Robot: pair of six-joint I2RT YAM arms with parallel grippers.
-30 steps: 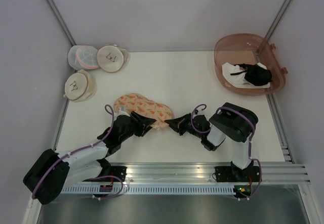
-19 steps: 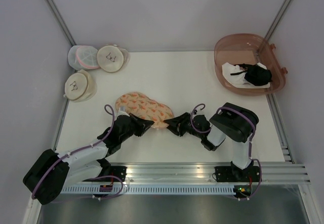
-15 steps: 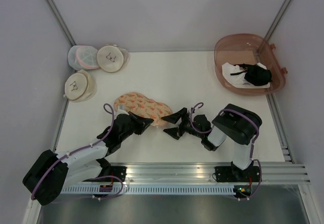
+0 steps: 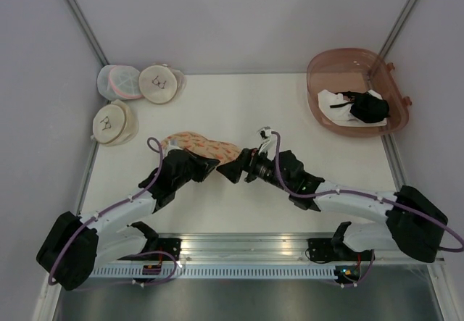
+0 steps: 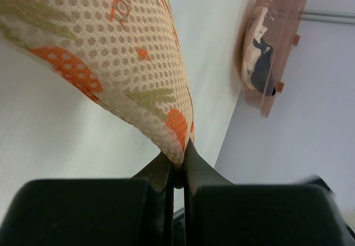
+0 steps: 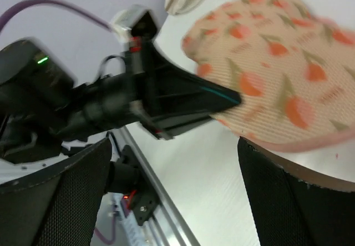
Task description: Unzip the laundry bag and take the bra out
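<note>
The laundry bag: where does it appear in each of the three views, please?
Top external: laundry bag centre-left, between the arms.
Left wrist: laundry bag fills upper left, edge pinched by left tool.
Right wrist: laundry bag upper right.
Shared landmark: left tool, clamped on the bag's edge in all views.

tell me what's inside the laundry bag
Nothing shows: no opening is visible on the laundry bag, and its printed mesh covers any contents. The left hand pinches its edge.
</note>
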